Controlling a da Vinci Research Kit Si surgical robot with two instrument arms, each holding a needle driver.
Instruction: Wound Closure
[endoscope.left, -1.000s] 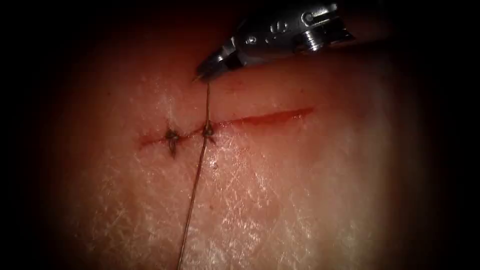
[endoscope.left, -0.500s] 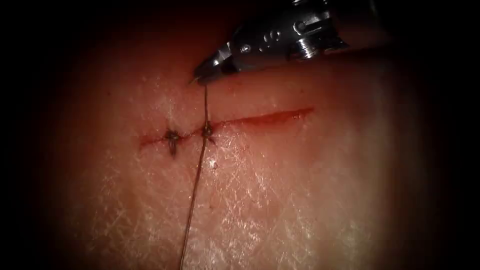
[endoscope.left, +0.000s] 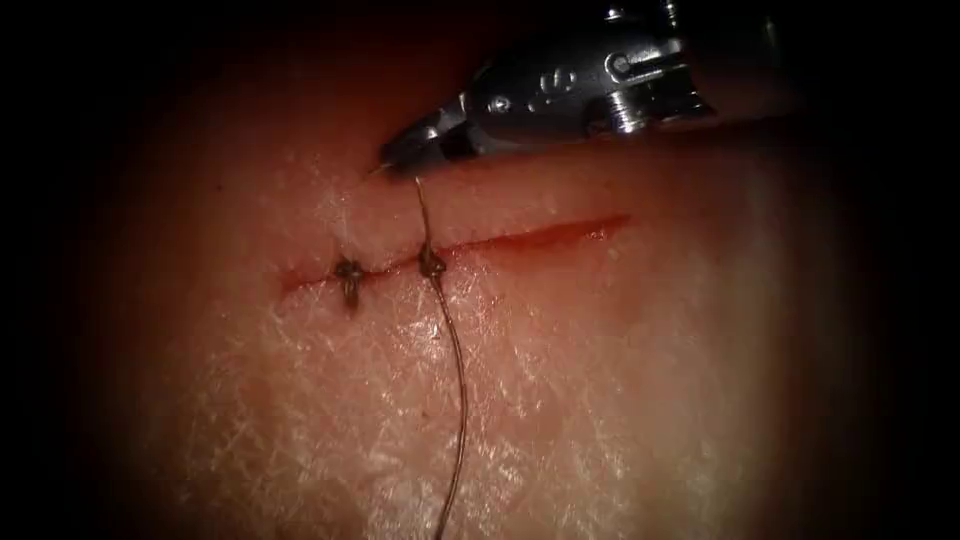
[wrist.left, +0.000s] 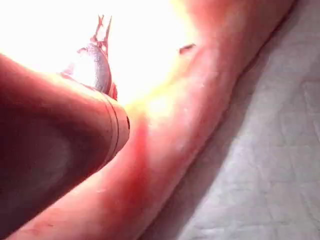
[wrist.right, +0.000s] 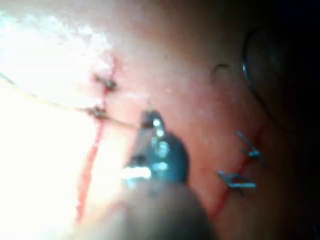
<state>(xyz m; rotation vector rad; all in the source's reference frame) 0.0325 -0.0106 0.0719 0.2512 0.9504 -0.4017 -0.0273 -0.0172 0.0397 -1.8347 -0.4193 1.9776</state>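
Brown thread (endoscope.left: 447, 350) curves up from the frame's lower middle through the second knot (endoscope.left: 432, 266) on the cut (endoscope.left: 520, 240) to the right arm's tool (endoscope.left: 400, 160), just above it, jaws pinching the thread's short end.

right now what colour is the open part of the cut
Red, a thin line across the pale tissue; clearest in the endoscope view.

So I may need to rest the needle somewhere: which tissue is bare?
Bare: tissue below the cut, right of the thread. Crowded: the two knots and the right gripper holding thread above them.
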